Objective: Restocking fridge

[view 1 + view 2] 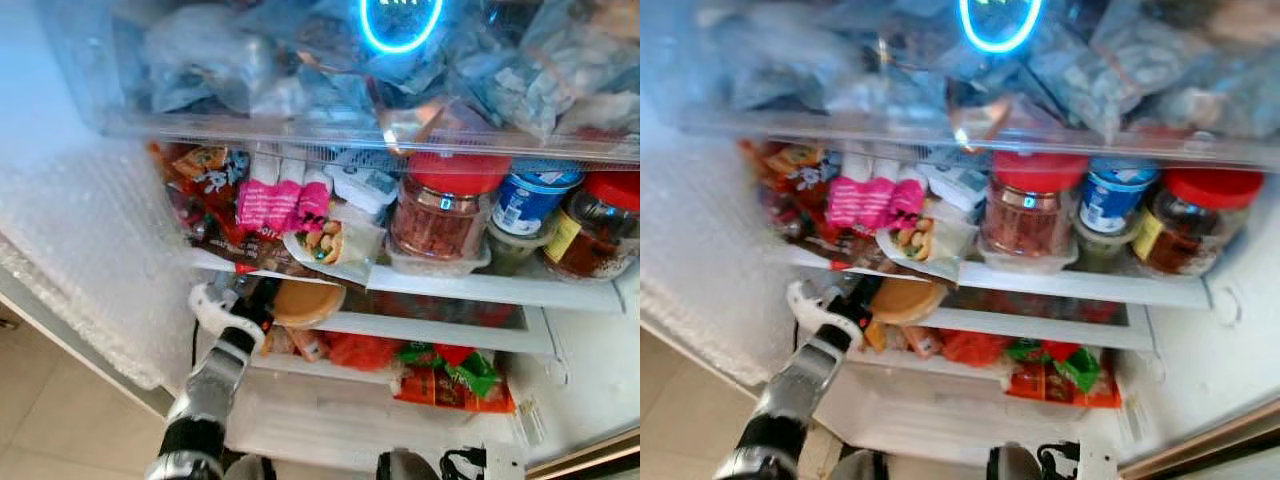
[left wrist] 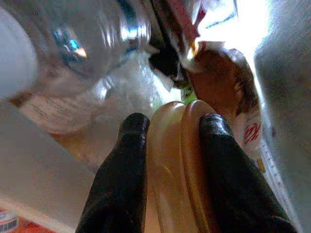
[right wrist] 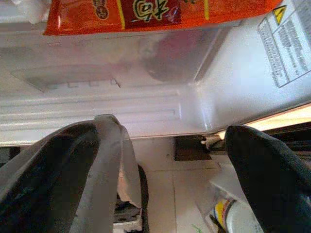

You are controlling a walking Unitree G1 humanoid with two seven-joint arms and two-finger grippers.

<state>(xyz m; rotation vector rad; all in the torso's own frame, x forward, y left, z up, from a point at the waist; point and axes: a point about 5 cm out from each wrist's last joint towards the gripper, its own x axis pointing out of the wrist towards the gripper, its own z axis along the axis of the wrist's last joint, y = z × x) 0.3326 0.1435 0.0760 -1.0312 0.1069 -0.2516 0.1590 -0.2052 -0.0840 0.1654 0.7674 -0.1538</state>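
A flat tan lidded container (image 1: 305,302) lies at the left end of the fridge's lower glass shelf (image 1: 440,330), just under the shelf above. My left gripper (image 1: 258,300) reaches in from below left and is shut on it. In the left wrist view both black fingers (image 2: 124,165) press the container (image 2: 177,160) at its rim, one on each side. My right gripper (image 3: 167,131) hangs low in front of the fridge's bottom with its fingers wide apart. A white, translucent thing lies against one of those fingers.
The upper shelf holds pink bottles (image 1: 283,195), a wrapped sandwich (image 1: 330,240), red-lidded jars (image 1: 445,205) and a blue can (image 1: 530,195). A clear drawer (image 1: 300,70) of bags sits above. Orange snack packs (image 1: 450,380) lie lower down. Bubble wrap (image 1: 90,250) covers the left wall.
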